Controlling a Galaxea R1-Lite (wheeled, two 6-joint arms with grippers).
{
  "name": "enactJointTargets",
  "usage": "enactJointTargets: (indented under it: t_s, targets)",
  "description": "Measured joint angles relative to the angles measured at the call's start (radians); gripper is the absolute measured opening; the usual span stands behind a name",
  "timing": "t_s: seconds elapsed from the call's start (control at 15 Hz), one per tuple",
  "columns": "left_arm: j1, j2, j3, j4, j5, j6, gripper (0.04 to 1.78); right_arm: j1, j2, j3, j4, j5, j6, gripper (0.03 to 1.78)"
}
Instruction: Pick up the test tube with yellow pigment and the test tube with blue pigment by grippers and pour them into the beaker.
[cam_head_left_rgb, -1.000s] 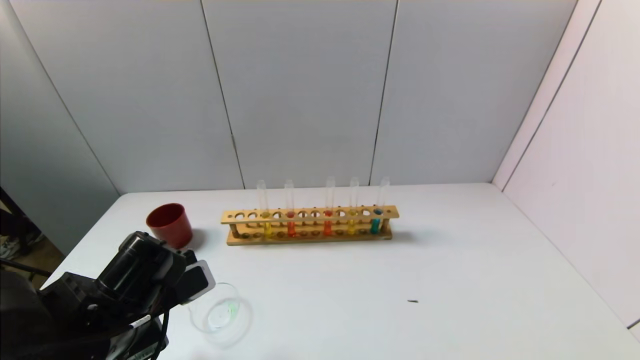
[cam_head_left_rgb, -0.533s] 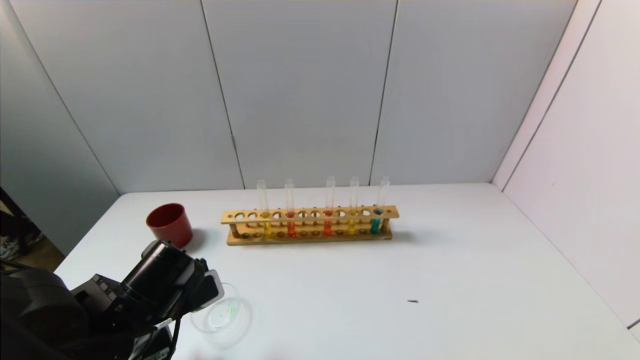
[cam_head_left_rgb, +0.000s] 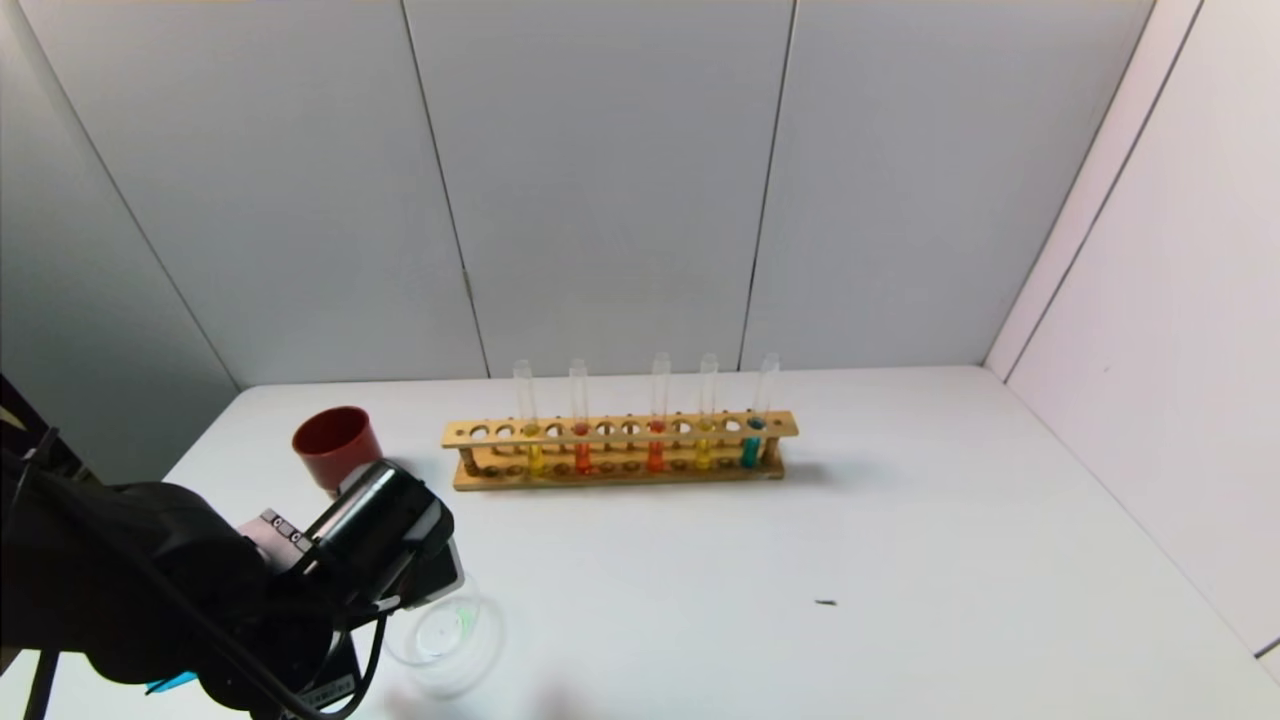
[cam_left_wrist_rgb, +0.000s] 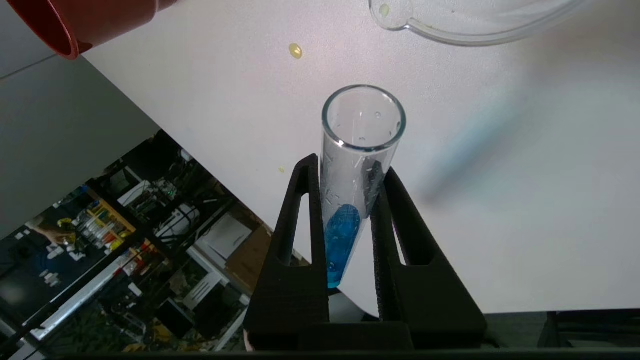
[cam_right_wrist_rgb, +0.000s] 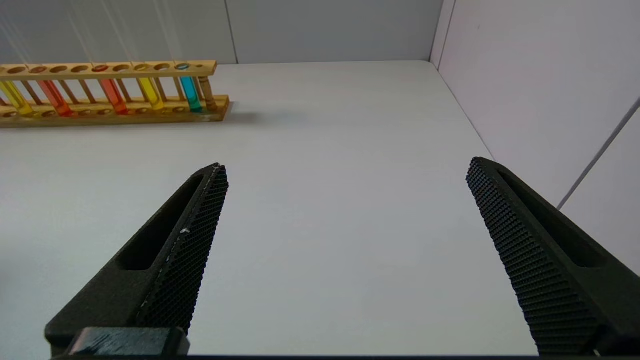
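Your left gripper (cam_left_wrist_rgb: 347, 172) was clamped on a test tube with blue pigment (cam_left_wrist_rgb: 357, 165), its fingers tight against the glass and a little blue liquid pooled near the round end. The tube's open mouth pointed toward the beaker (cam_head_left_rgb: 443, 632), which sat on the near left part of the table with a trace of greenish liquid in it. The red cup (cam_head_left_rgb: 337, 447) stood just beyond the gripper. In the wooden rack (cam_head_left_rgb: 620, 450) you had five tubes standing: a test tube with yellow pigment (cam_head_left_rgb: 527, 420) at the left, two orange-red ones, another yellow, and a teal-blue tube (cam_head_left_rgb: 757, 420) at the right end. Your right gripper (cam_right_wrist_rgb: 345, 225) hung wide open over bare table, holding nothing. Compared with a second before, your left arm had turned the gripper a little, now covering part of the beaker's rim.
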Motion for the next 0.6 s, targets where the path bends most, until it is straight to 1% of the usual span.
enactJointTargets:
  t_s: [0.2,0.6]
  targets:
    - [0.001,0.033,-0.061,0.094,0.029,0.0,0.3,0.0,0.0,0.0,0.0,0.0,0.0,1.74]
    - [0.001,0.081,-0.11,0.186,0.056,0.001,0.3,0.0,0.0,0.0,0.0,0.0,0.0,1.74]
